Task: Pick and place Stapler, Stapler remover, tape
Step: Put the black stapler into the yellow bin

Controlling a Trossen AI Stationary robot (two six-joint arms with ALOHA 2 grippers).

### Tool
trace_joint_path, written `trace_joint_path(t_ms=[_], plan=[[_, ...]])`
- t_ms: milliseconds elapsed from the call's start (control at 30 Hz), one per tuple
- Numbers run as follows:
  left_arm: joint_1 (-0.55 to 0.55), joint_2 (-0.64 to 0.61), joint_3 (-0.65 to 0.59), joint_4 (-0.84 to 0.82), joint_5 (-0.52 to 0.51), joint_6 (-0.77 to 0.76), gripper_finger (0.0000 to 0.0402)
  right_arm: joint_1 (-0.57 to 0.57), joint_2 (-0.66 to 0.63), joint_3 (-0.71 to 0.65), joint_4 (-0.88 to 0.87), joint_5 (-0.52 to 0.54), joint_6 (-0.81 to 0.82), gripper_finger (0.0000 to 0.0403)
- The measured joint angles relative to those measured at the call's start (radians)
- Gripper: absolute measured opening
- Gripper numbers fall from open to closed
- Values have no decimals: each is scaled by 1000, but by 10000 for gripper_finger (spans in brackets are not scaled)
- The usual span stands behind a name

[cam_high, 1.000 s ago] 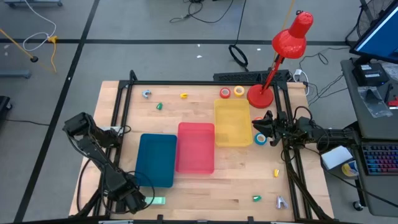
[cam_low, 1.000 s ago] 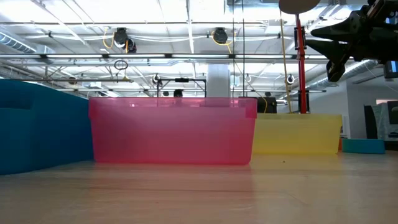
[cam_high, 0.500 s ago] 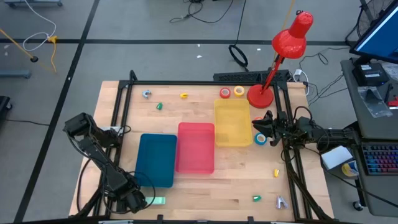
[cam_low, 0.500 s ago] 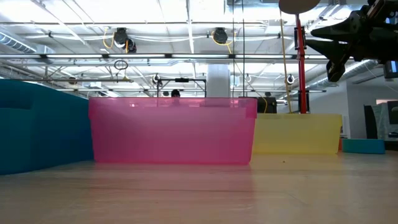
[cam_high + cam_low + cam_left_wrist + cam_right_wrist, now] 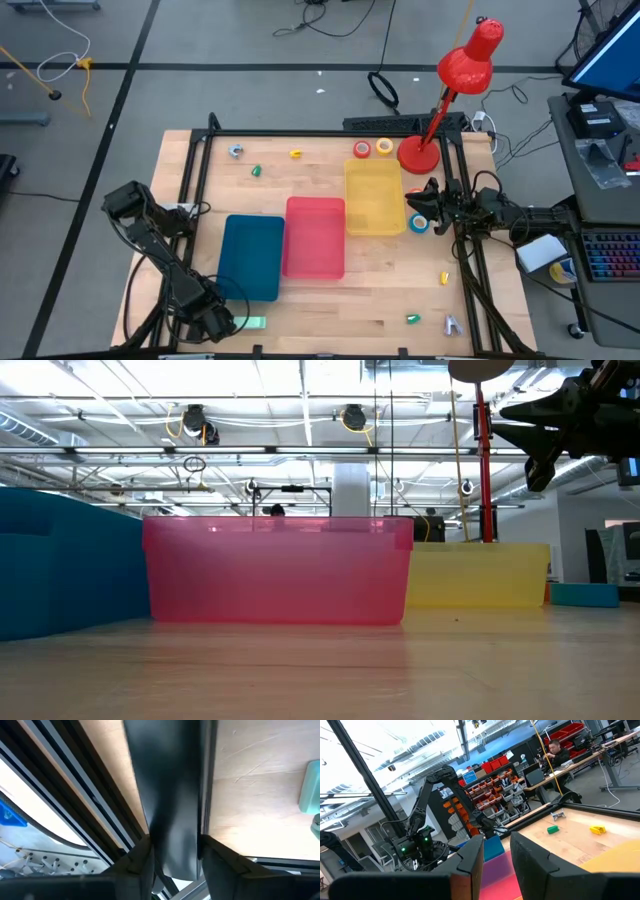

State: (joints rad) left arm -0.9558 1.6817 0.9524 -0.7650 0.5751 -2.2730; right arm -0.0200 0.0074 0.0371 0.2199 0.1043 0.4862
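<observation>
- A pink tray (image 5: 277,570) stands in the middle of the wooden counter (image 5: 320,670); its walls are translucent
- A blue tray (image 5: 70,565) sits just beside it on the picture's left, nearer the camera; a yellow tray (image 5: 478,574) lies beyond it to the picture's right
- A small teal thing (image 5: 584,594) rests past the yellow tray near the picture's right edge
- A red lamp pole (image 5: 484,460) rises behind the yellow tray
- A dark gripper (image 5: 545,435) hangs high at the upper right, well above the trays; which arm it belongs to cannot be told from here
</observation>
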Motion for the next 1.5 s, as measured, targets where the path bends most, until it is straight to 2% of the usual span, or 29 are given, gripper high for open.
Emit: trace_joint_path(t_ms=[433,733,867,1067,1167,1500], plan=[[0,-3,-1,-1,10,-4,129,0,0,0,0,0,0,89],[-7,-73,-3,-24,-55,-44,128,0,0,0,0,0,0,89],[-7,-106,-3,-45,-55,-64,128,0,0,0,0,0,0,89],[-30,-141,-5,-100,88,-90,128,0,0,0,0,0,0,89],[-41,-165,-5,-100,94,-119,128,0,0,0,0,0,0,89],[-62,-305,-3,-112,-38,-251,128,0,0,0,0,0,0,89]])
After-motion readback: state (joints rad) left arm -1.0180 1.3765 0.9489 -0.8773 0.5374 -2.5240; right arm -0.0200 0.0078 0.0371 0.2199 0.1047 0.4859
